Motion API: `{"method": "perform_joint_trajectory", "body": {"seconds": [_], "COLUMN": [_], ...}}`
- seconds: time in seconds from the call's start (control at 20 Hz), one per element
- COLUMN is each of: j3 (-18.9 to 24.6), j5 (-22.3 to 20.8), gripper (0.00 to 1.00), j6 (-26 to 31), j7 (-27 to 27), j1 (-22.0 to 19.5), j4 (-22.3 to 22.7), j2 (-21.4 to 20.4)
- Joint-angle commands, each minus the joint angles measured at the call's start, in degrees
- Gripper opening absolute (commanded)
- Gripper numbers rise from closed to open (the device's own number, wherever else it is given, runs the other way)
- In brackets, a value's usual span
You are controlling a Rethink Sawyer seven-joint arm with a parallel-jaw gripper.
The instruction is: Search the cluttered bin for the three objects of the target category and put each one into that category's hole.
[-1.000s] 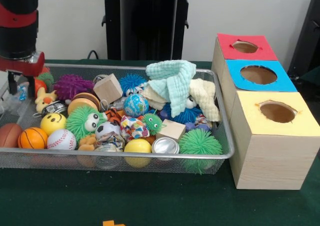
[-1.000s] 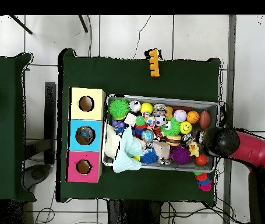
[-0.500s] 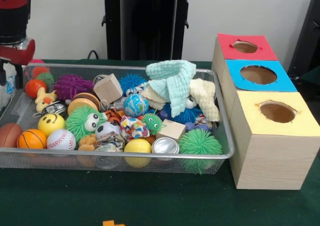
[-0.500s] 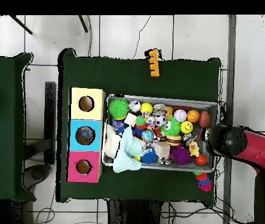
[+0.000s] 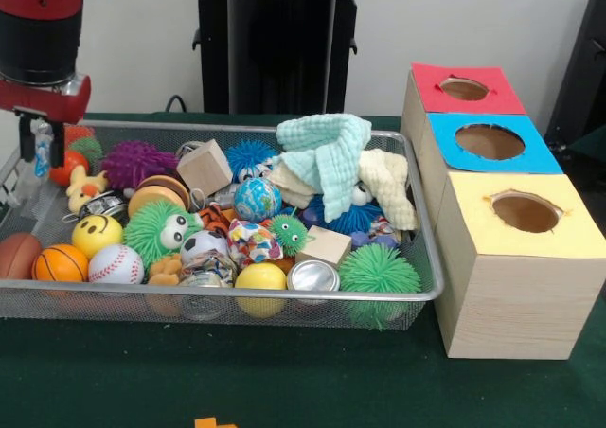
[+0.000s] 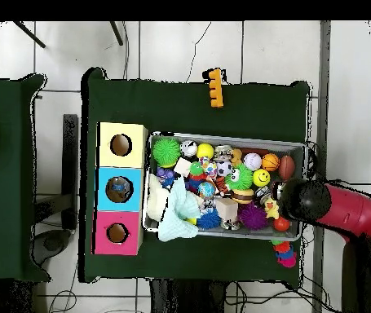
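Tool [image 5: 38, 149] at the mesh bin's [image 5: 417, 210] left end, jaw state unreadable; green spiky ball [image 5: 379, 275] at front right looks light, soft, grippable across its body; holed boxes [image 5: 516, 267] just right of bin

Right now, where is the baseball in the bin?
In the front view the baseball lies at the bin's near left, against the front wall, between the small basketball and the soccer ball.
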Motion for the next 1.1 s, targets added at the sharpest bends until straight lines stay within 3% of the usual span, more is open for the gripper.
{"method": "perform_joint_trajectory", "body": {"seconds": [0.05,0.5,1.1], "j3": [-1.2,-3.0,-3.3], "j5": [0.8,2.4,5.4], "gripper": [0.00,0.00,0.00], "j6": [-3.8,-3.3,2.5], "j7": [11.4,11.2,7.2], "j1": [2.7,4.3,2.9], "j4": [6.5,11.3,10.9], "j2": [0.6,-2.7,-6.2]}}
